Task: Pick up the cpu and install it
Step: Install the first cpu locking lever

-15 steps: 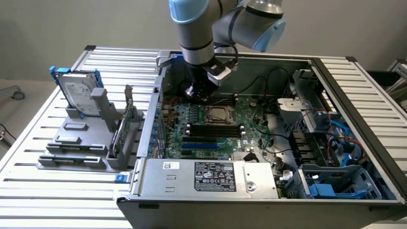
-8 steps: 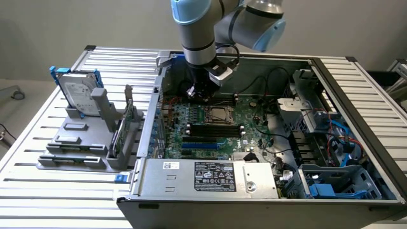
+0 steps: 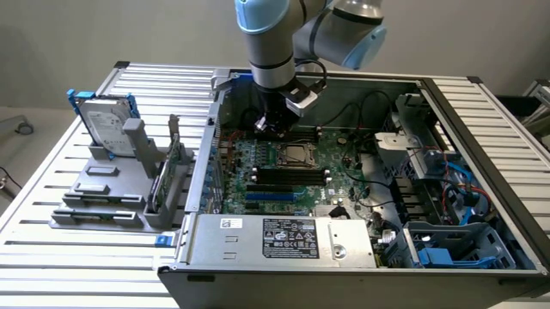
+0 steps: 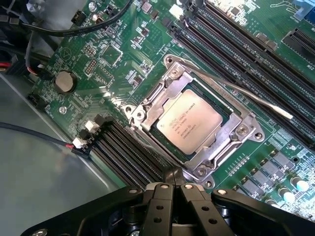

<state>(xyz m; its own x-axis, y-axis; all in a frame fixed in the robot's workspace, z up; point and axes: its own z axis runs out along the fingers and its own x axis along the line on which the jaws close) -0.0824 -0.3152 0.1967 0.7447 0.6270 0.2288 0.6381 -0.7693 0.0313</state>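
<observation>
At the exterior view's left, a grey holder rack stands on the slatted metal tabletop. A silver hard drive with a blue frame sits upright in the rack's rear slot, at about ten o'clock from the rack's middle. A green circuit card stands on edge at the rack's three o'clock side, just beside the wall of the open computer case.

Inside the case lies the green motherboard. The robot arm comes down from twelve o'clock into the case, and its pincer hangs over the board's rear edge, at about eleven o'clock from the processor socket. The black memory slots run at six o'clock from the socket, and the labelled silver power supply lies along the case's near edge.

In the wrist view the pincer is clenched, its two black fingers pressed together with nothing between them. The cpu lies flat in the socket, its pale metal top with printed text facing up, framed by the silver retention bracket. The pincer's tip sits just beside the bracket's corner, apart from the cpu. A thin metal lever stretches out past the socket's side. A round coin battery sits on the board, well apart from the socket.

At the exterior view's right, blue plastic parts and cables fill the case's end bay.
</observation>
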